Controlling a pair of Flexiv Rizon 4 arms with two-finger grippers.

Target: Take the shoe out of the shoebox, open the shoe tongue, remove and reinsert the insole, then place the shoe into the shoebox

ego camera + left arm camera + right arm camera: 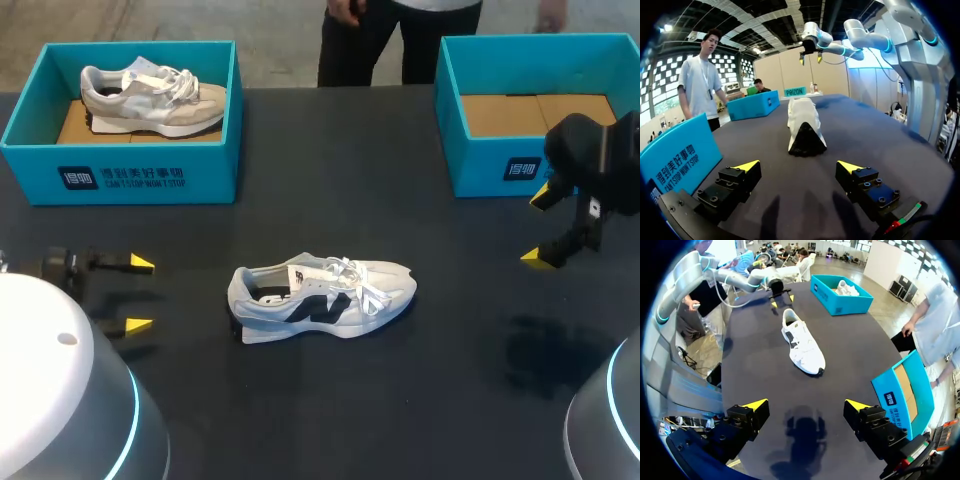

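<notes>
Plainly, the white sneaker [320, 298] is stood on the bench [430, 385], well apart from the empty shoebox [480, 165]; left pincer [140, 294] and right pincer [538, 227] are held wide open, holding nothing; tongue-opening is judged next, so the sneaker must be approached.

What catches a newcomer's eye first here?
A white sneaker with a dark side logo lies alone mid-table, the open left gripper and open right gripper clear of it either side. A teal cardboard shoebox at far left holds a pale grey sneaker; the teal shoebox at far right shows bare brown floor.
</notes>
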